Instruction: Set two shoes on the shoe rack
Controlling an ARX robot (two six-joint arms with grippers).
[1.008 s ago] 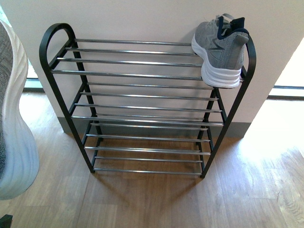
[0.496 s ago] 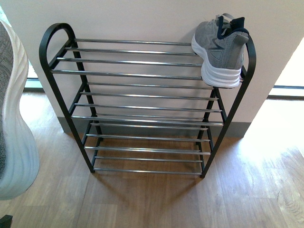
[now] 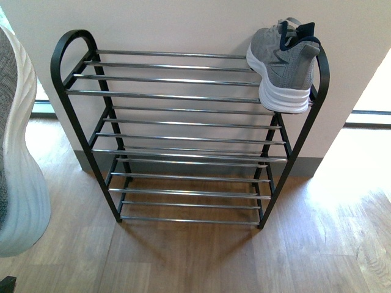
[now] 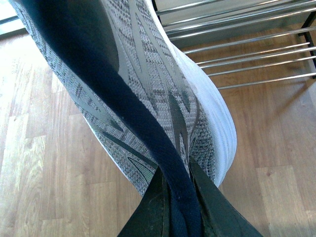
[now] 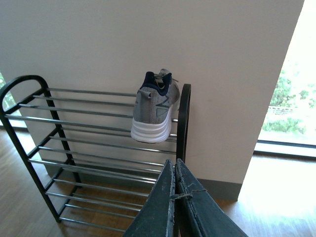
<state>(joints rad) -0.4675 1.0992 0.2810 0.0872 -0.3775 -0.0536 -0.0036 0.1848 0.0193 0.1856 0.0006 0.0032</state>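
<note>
One grey sneaker (image 3: 286,67) with a white sole and navy lining stands on the top tier of the shoe rack (image 3: 183,94) at its right end; it also shows in the right wrist view as grey sneaker (image 5: 155,111) on the shoe rack (image 5: 74,123). A second grey sneaker (image 3: 18,152) hangs close at the far left of the front view. My left gripper (image 4: 177,170) is shut on that sneaker's (image 4: 148,89) navy collar, above the wooden floor beside the rack's lower bars (image 4: 256,54). My right gripper (image 5: 174,165) is shut and holds nothing, off the rack's right end.
The rack stands against a white wall (image 3: 183,24) on a wooden floor (image 3: 195,256). The rest of the top tier and the lower tiers hold nothing. Bright windows reach the floor on both sides of the wall (image 5: 286,98).
</note>
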